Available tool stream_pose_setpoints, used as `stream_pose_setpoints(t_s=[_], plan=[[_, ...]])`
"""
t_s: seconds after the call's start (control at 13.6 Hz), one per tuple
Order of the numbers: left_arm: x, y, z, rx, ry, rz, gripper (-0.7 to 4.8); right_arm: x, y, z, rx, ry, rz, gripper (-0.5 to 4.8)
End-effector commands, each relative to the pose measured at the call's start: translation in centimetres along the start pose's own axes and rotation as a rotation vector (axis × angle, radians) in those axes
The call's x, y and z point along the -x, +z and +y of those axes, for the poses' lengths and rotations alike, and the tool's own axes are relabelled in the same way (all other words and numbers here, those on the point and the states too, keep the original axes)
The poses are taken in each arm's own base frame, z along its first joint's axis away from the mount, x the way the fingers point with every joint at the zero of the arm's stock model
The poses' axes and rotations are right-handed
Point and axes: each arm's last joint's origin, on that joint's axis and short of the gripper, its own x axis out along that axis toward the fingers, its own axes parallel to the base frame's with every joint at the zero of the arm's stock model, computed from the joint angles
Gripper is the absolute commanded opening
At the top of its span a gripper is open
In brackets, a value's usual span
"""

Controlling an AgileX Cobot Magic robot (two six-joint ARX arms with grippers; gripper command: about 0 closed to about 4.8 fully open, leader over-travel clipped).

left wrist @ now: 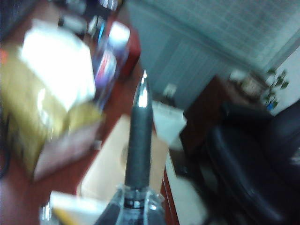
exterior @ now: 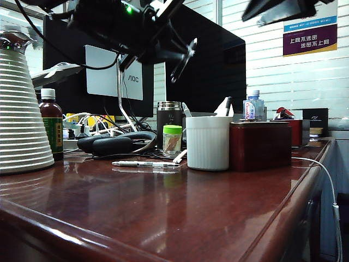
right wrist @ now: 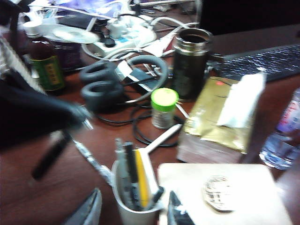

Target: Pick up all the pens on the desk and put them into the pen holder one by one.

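High over the desk (exterior: 163, 218), my left gripper (exterior: 173, 54) is shut on a black pen (exterior: 181, 65), which slants in the air. In the left wrist view that pen (left wrist: 139, 140) sticks straight out from the shut left gripper (left wrist: 136, 204). The white ribbed pen holder (exterior: 207, 143) stands below with several pens inside. A thin white-and-clear pen (exterior: 144, 164) and a stubby white pen (exterior: 180, 156) lie on the desk beside it. My right gripper (right wrist: 133, 213) is open and hovers above the pen holder (right wrist: 136, 208), holding nothing.
A dark steel mug (exterior: 169, 117), a green-capped jar (exterior: 172, 141) and headphones (exterior: 112, 144) sit behind the pens. A dark red box (exterior: 260, 146) stands right of the holder. A brown bottle (exterior: 51, 124) and a ribbed white cone (exterior: 19, 117) stand at the left.
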Motion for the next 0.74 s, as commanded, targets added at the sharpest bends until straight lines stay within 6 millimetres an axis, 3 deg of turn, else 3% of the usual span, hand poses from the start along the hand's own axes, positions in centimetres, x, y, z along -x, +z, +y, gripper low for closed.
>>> stream_pose_setpoints(t_s=[0.07, 0.37, 0.74], plan=[[-1.0, 0.2, 0.1, -0.116, -0.071, -0.130, -0.05, 0.5, 0.4, -1.0, -0.002, -0.041, -0.022, 1.84], [-3.7, -2.4, 1.8, -0.176, -0.168, -0.304, -0.06, 0.6, 0.3, -1.4, 0.051, -0.059, -0.019, 1.84], [-5.4, -5.6, 3.6, -0.142, -0.084, -0.380, -0.05, 0.5, 0.0, -1.4, 0.084, -0.074, 0.013, 1.84]])
